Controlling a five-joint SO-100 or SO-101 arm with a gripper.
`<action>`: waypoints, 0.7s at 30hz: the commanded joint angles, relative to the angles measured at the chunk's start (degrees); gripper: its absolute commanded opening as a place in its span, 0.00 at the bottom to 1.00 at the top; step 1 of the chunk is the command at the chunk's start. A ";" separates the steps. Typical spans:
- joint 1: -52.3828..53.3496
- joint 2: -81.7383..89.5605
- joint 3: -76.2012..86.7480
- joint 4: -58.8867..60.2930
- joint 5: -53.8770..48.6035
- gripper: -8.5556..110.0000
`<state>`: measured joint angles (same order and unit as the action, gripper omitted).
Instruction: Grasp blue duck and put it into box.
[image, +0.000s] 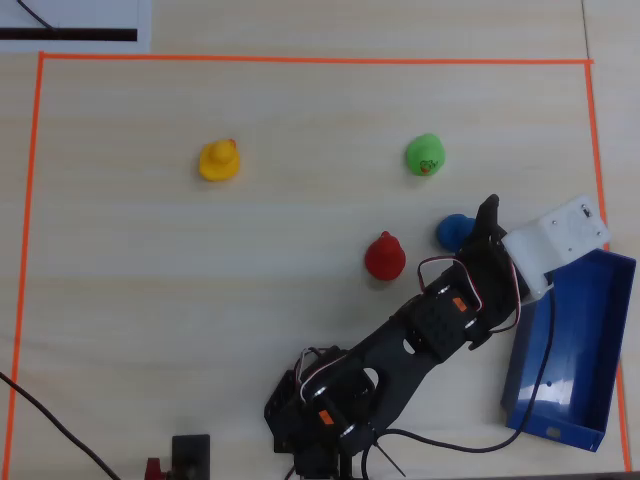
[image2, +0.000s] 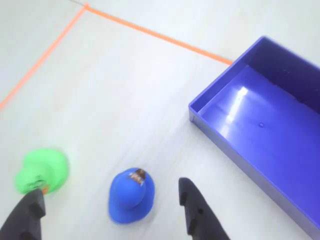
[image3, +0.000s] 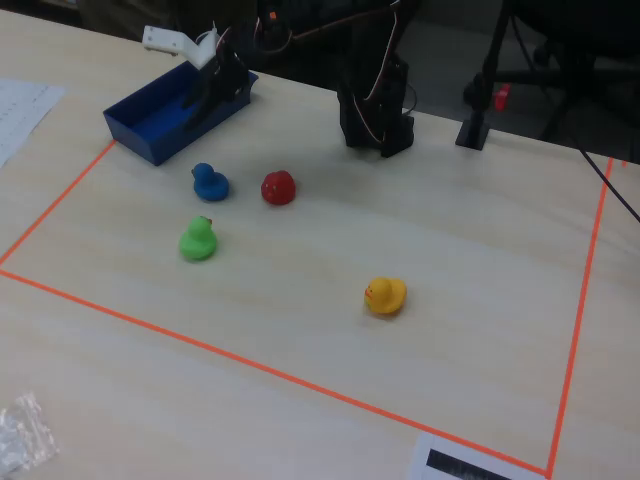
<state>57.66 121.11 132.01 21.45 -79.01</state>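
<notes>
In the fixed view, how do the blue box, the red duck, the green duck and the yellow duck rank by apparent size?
1. Blue box, clearly largest.
2. Green duck, yellow duck and red duck look alike; camera distance differs, so I do not rank them.

Duck left of box

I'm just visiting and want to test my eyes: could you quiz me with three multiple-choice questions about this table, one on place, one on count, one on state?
1. Which toy lies nearest the blue duck? A yellow duck B red duck C green duck
2. How many ducks are on the table? A three B four C five
3. The gripper is: A open, empty B shut on a duck C inside the box

Answers: 1 B, the red duck sits beside it in the overhead view. 2 B: blue, red, green, yellow. 3 A, its fingers straddle the blue duck untouched in the wrist view.
</notes>
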 joint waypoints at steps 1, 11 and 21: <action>-0.70 -1.23 6.24 -12.48 -1.67 0.39; -3.52 -10.20 11.34 -22.59 -1.85 0.43; -5.10 -16.00 12.57 -26.98 -1.05 0.42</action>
<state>53.00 105.21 144.58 -3.16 -80.60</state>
